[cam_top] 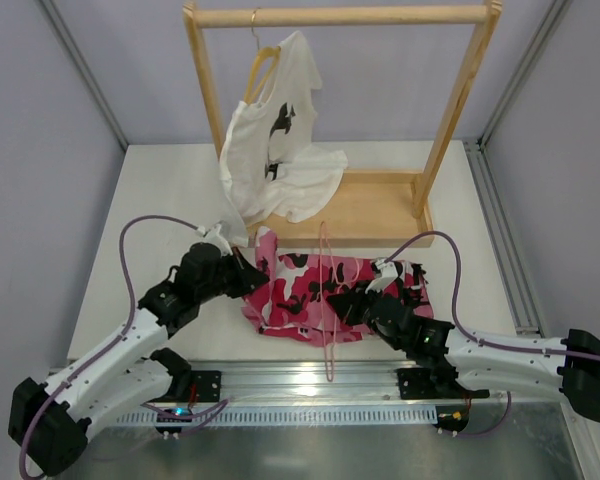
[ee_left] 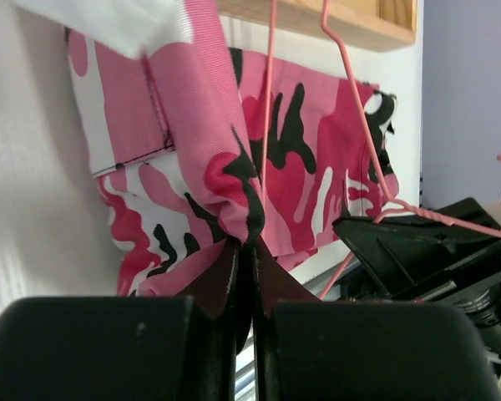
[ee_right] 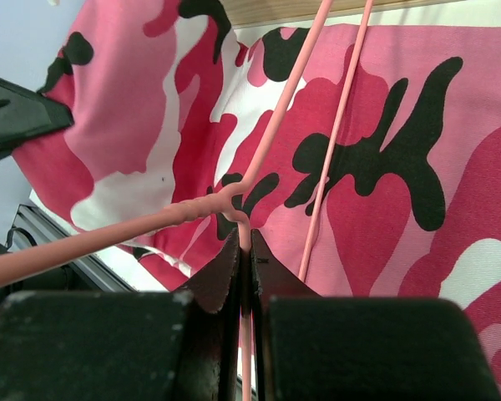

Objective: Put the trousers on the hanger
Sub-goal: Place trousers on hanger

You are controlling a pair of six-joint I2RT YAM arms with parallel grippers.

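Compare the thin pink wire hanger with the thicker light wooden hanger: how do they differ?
The thin pink wire hanger is bare and pinched by the right end effector over the camouflage trousers; the light wooden hanger hangs from the wooden rack, carrying a white T-shirt. Both end in hooks.

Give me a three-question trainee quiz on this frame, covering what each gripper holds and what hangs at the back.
1. True or false: the left gripper is shut on a fold of the trousers.
2. The right gripper pinches: A) the trousers, B) the wire hanger, C) nothing.
3. Fill in: the garment hanging on the wooden rack is a white ____.
Key: 1 true; 2 B; 3 T-shirt.
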